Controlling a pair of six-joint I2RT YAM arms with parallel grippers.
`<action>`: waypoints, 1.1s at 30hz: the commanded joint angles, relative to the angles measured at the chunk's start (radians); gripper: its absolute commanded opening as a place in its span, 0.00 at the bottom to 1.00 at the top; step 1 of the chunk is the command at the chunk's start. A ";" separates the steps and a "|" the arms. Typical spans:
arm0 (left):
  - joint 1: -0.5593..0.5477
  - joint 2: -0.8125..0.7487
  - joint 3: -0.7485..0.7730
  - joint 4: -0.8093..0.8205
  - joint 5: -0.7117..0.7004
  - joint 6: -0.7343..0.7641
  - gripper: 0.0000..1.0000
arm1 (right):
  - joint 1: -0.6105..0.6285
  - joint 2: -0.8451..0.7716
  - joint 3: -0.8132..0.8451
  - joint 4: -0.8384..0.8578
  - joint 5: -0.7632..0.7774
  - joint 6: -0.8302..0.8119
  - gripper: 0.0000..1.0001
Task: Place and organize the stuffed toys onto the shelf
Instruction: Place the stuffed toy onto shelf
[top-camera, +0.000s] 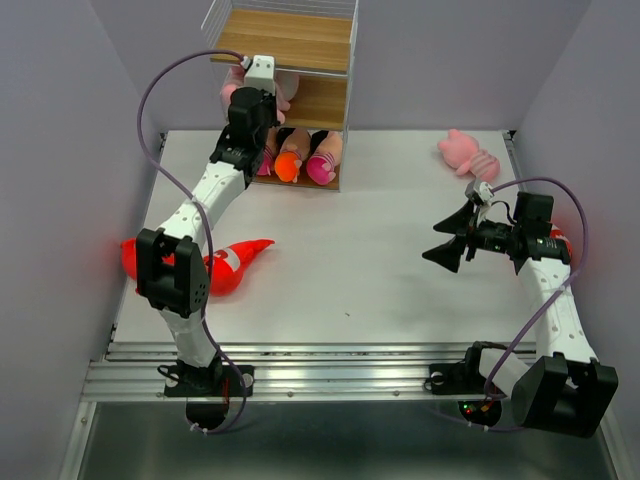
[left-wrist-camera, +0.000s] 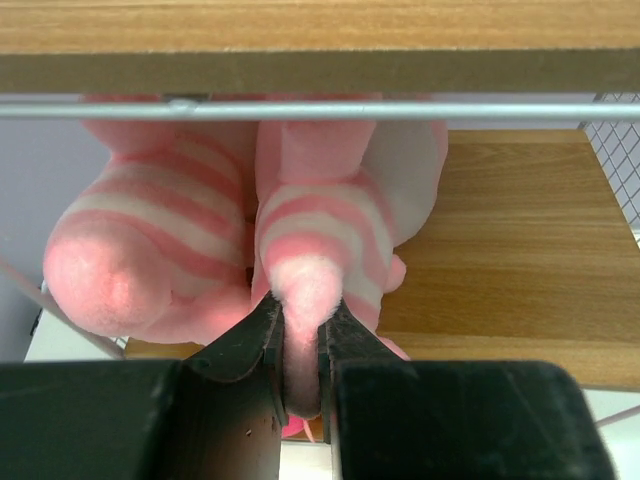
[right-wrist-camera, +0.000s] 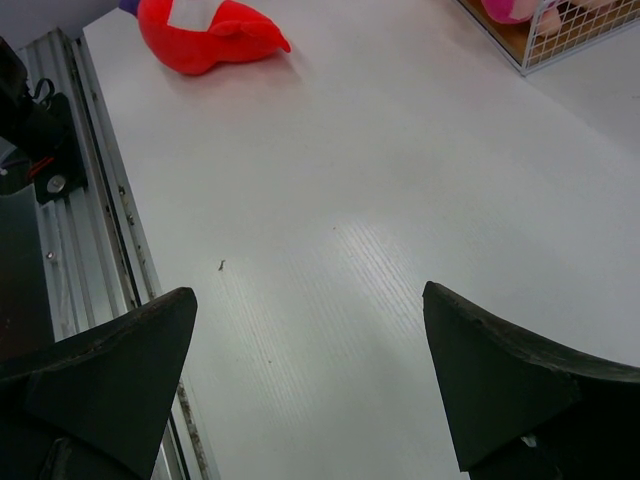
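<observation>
My left gripper (left-wrist-camera: 300, 305) reaches into the middle tier of the shelf (top-camera: 300, 45) and is shut on the striped leg of a pink animal (left-wrist-camera: 335, 225). That toy rests on the middle board (left-wrist-camera: 520, 250) beside a second pink animal (left-wrist-camera: 140, 250). Dolls (top-camera: 290, 165) stand on the bottom tier. A red shark (top-camera: 240, 258) lies on the table at the left, partly behind my left arm. A third pink animal (top-camera: 465, 152) lies at the back right. My right gripper (top-camera: 447, 240) hovers open over bare table, nothing between its fingers.
A wire rail (left-wrist-camera: 400, 110) and the upper board (left-wrist-camera: 320, 40) run just above the held toy. The right wrist view shows the red shark (right-wrist-camera: 205, 35) far off and the shelf's mesh corner (right-wrist-camera: 560, 35). Something red (top-camera: 562, 240) shows behind my right arm.
</observation>
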 joint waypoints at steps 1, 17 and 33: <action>0.016 0.024 0.098 0.037 -0.037 -0.003 0.00 | 0.007 0.001 -0.005 0.033 0.006 -0.003 1.00; 0.033 0.013 0.049 0.052 -0.074 -0.055 0.35 | 0.007 -0.001 -0.005 0.033 0.011 -0.005 1.00; 0.038 -0.060 0.020 0.043 -0.046 -0.089 0.82 | 0.007 0.005 -0.005 0.033 0.015 -0.006 1.00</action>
